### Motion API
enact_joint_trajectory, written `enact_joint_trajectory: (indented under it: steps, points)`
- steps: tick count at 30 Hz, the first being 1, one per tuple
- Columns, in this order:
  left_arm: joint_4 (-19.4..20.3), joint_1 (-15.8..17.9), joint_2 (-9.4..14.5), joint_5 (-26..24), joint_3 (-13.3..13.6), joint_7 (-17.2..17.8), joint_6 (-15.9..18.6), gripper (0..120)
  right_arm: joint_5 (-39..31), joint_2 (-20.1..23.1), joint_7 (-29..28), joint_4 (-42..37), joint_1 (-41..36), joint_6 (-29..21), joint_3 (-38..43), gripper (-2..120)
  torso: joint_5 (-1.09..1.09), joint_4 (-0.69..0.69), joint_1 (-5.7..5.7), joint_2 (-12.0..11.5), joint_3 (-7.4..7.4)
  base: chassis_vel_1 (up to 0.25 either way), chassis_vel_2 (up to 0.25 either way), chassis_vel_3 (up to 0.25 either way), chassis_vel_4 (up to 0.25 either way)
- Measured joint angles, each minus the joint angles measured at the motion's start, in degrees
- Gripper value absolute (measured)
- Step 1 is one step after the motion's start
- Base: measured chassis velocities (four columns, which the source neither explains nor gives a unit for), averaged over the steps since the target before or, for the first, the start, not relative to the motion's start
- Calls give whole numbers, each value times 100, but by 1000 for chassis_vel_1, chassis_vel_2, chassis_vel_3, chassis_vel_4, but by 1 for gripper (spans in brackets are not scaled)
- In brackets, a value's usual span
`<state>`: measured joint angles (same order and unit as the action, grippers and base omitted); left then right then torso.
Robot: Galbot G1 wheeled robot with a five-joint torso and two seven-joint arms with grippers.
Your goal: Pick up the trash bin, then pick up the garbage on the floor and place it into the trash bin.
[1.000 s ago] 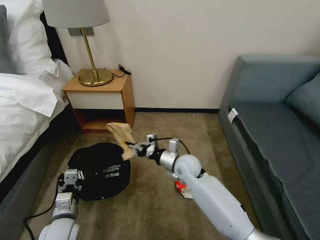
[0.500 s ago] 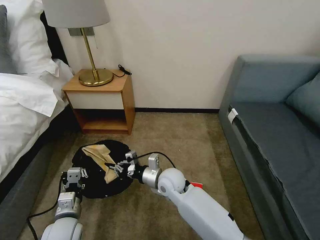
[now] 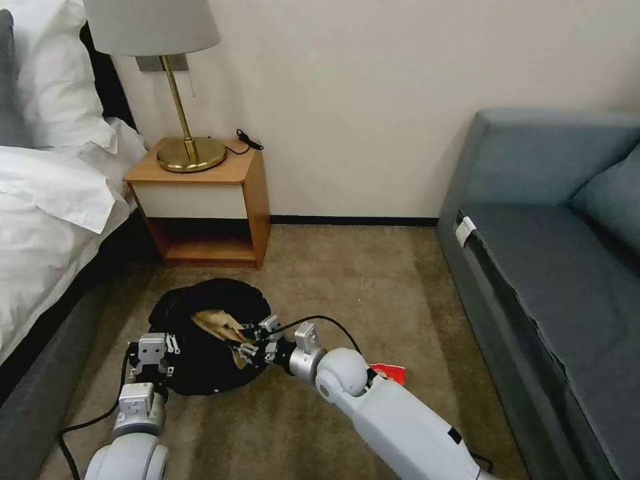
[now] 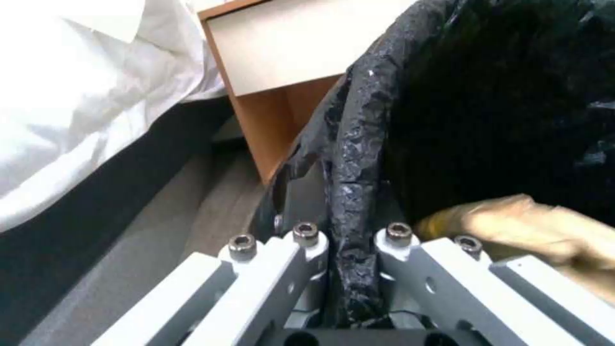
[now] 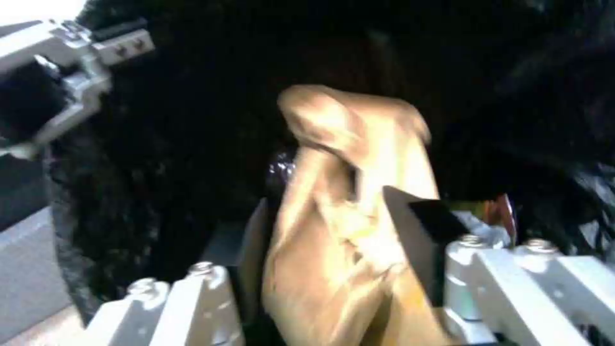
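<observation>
From the head camera, the right pincer (image 3: 248, 345) releases crumpled brown paper (image 3: 217, 325) over the trash bin (image 3: 200, 373), its long axis running away from the fingertips into the mouth.

Left wrist: the left pincer (image 4: 349, 269) is clenched on the liner rim (crinkled black plastic).

Right wrist: the paper sits between the jaws.

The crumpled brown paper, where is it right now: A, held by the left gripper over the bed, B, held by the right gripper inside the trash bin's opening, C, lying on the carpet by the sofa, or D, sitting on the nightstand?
B: the right gripper is releasing the crumpled brown paper inside the liner-covered mouth of the trash bin, whose rim the left gripper clamps.
</observation>
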<state>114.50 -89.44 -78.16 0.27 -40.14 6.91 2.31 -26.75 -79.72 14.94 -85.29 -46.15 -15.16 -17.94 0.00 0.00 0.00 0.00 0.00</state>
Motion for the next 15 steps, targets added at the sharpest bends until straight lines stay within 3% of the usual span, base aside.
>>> enact_joint_trajectory:
  steps: [6,12,15]
  points:
    - [-143,10,68,1,-85,-13,-108,2,495,110,-373,-302,15,-14,-101,75,0,0,0,0,0,0,0,0,0]
    - [-301,32,132,-38,-147,-16,-337,2,568,356,-636,-729,56,-446,-102,97,1,0,0,0,0,0,0,0,0]
    - [-330,37,150,-40,-172,-15,-350,2,528,479,-711,-880,58,-591,-59,99,0,0,0,0,0,0,0,0,0]
